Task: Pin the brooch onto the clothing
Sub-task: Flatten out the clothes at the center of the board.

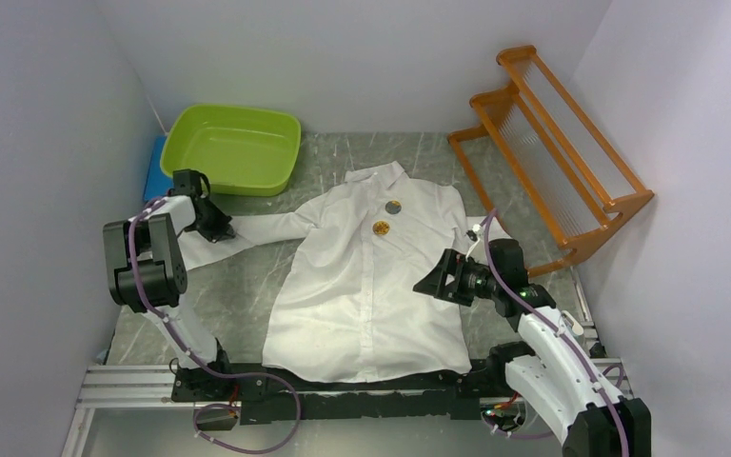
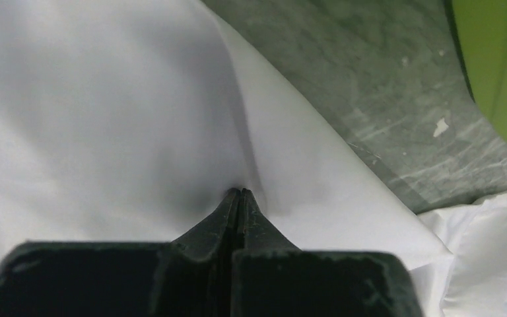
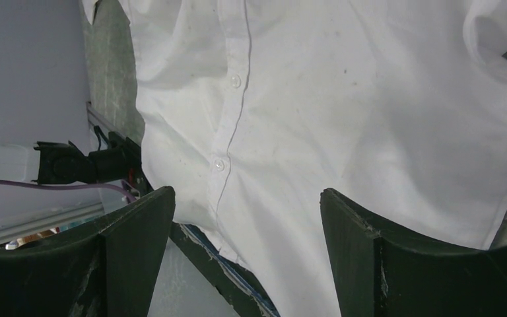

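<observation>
Bimanual set-up with the shirt (image 1: 362, 305) spread flat, front up, on the table (image 1: 238, 295), its collar pointing away from the arm bases. A blue-and-yellow brooch (image 1: 393, 207) and a gold brooch (image 1: 381, 228) are seen on the chest just below the collar; whether either is fastened cannot be told. The left gripper (image 1: 217, 227) is set on the outstretched sleeve (image 1: 262, 227) with its jaws pressed together. In the left wrist view a crease of the thin fabric is drawn into the tips, so a fold appears to be pinched. The right gripper (image 1: 435, 276) is held spread wide over the shirt's lower part on the robot's right, with nothing between its jaws and well apart from both brooches. Three risks are judged. The thin fold may slip from the left pinch if the sleeve is pulled. The chest may be dragged with it, so that the brooches are shifted. Fabric may be bunched under the right fingers on approach.
</observation>
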Available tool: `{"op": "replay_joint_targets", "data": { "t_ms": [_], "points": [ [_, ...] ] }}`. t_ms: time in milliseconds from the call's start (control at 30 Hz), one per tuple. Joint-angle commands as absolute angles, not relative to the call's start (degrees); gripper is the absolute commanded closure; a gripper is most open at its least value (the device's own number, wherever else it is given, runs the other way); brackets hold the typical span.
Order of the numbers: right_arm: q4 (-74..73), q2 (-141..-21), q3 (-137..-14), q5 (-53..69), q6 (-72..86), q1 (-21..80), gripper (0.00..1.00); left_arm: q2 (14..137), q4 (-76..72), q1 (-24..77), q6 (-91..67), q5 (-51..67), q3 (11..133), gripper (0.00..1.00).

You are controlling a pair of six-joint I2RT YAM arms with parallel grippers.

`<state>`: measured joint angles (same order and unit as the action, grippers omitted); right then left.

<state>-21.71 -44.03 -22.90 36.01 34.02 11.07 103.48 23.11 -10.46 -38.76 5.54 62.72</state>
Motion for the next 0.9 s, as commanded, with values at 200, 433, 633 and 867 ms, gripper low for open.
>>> {"op": "replay_joint_targets", "data": {
  "t_ms": [200,433,633,867],
  "points": [
    [-20.3,-45.3,-27.2,34.4,30.5,11.3,0.14,94.4,23.5,-15.3,-37.4,9.6,59.5,0.67],
    [-19.2,-46.1,-26.8,34.5,30.6,11.3,0.14,90.6,17.5,-10.9,-39.2,13.8,56.6,0.33],
    [-19.9,-46.3,-27.4,34.2,29.8,11.3,0.14,98.1,19.0,-7.9,-40.0,12.3,60.2,0.34],
    [-20.0,-46.2,-27.3,33.6,29.7,11.3,0.14,106.3,24.3,-5.0,-39.1,7.5,65.7,0.34]
  ]
}}
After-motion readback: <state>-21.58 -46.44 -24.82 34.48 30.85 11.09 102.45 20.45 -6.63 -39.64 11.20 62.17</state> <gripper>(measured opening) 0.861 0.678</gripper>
